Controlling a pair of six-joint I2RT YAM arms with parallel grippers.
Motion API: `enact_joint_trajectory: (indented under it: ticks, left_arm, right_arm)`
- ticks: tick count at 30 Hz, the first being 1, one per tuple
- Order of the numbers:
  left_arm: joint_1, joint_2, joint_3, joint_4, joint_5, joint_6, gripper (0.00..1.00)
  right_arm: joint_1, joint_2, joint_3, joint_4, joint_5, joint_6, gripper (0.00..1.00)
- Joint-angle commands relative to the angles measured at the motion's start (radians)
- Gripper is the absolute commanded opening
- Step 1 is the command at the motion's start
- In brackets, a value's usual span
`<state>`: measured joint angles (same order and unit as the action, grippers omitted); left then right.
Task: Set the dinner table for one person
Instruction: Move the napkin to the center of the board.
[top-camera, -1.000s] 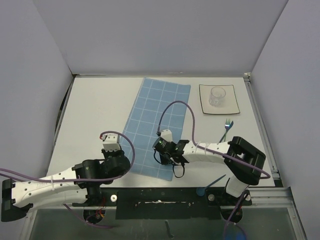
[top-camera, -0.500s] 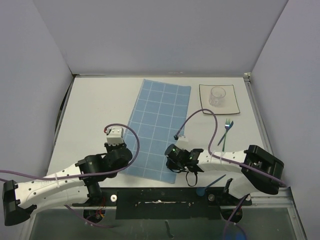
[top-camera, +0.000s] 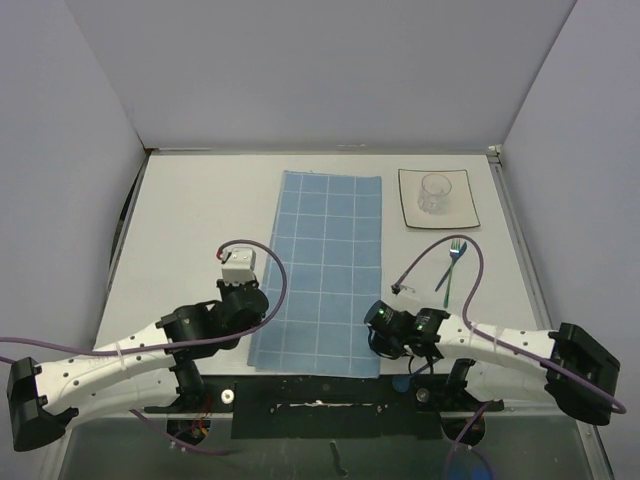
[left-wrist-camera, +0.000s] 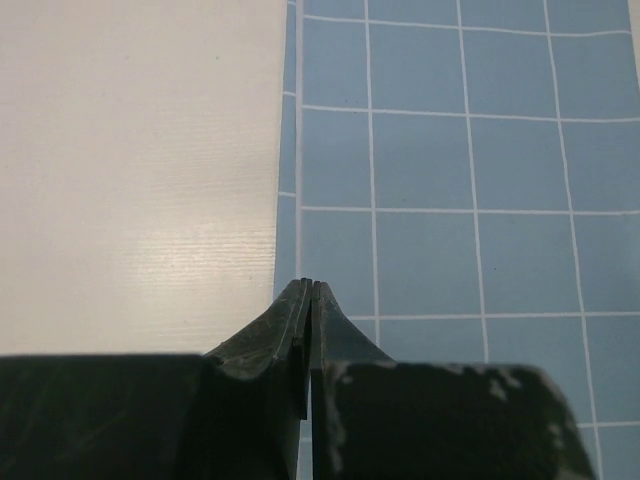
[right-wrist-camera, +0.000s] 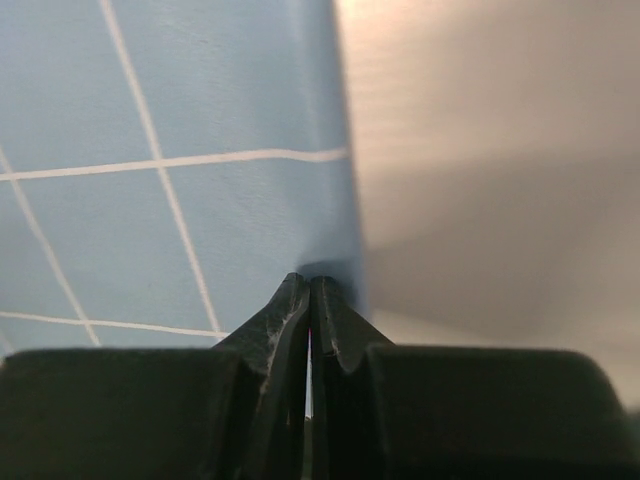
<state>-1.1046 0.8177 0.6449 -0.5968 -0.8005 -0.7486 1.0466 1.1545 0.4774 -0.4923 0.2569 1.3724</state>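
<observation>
The dinner table (top-camera: 190, 220) is a white top. A blue grid-patterned placemat (top-camera: 325, 260) lies lengthwise down its middle, straight, its near end at the front edge. My left gripper (top-camera: 258, 312) is shut and empty, held above the mat's left edge; the left wrist view shows its tips (left-wrist-camera: 308, 284) over the edge of the placemat (left-wrist-camera: 450, 150). My right gripper (top-camera: 381, 330) is shut on the mat's right edge, where its tips (right-wrist-camera: 308, 280) nip the slightly raised placemat (right-wrist-camera: 200, 100).
A square white dark-rimmed plate (top-camera: 455, 215) stands at the back right with a clear glass (top-camera: 434, 192) on it. A fork (top-camera: 455, 255) with a blue-green handle lies in front of the plate. A blue utensil (top-camera: 425, 365) lies at the front edge by the right arm.
The placemat has swung from a slant to straight and slid toward the front edge. The right gripper moved with it, to the right and nearer the front.
</observation>
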Motion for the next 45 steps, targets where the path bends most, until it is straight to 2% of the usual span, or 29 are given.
enact_joint_trajectory:
  ticks: [1,4,6,14,16,20,26,29,34,45]
  left_arm:
    - [0.009,0.007,0.048,0.084,0.019,0.032,0.00]
    - [0.018,0.017,0.046,0.136,0.043,0.077,0.00]
    - [0.039,0.035,0.061,0.175,0.082,0.125,0.00]
    - [0.177,0.115,0.122,0.311,0.303,0.297,0.00]
    - [0.246,0.159,0.135,0.358,0.396,0.338,0.00]
    - [0.428,0.309,0.193,0.484,0.681,0.378,0.00]
    - [0.523,0.587,0.392,0.517,0.813,0.474,0.00]
    - [0.561,0.718,0.487,0.537,0.916,0.480,0.00]
    - [0.568,0.876,0.587,0.542,0.950,0.483,0.00]
    - [0.576,1.131,0.499,0.685,0.990,0.335,0.00]
  right_arm:
    - [-0.007,-0.132,-0.031,-0.391,0.094,0.037,0.00]
    - [-0.012,-0.180,0.039,-0.421,0.157,-0.044,0.00]
    - [-0.025,-0.155,0.123,-0.399,0.177,-0.139,0.00]
    - [-0.075,0.170,0.507,-0.299,0.147,-0.488,0.00]
    - [-0.124,0.275,0.605,-0.283,0.101,-0.560,0.00]
    - [-0.242,0.475,0.792,-0.259,0.041,-0.675,0.00]
    - [-0.445,0.730,1.001,-0.192,-0.133,-0.825,0.00]
    - [-0.523,0.807,1.068,-0.161,-0.190,-0.874,0.00]
    - [-0.615,0.894,1.150,-0.181,-0.238,-0.920,0.00]
    - [-0.690,1.042,1.200,-0.148,-0.327,-0.938,0.00]
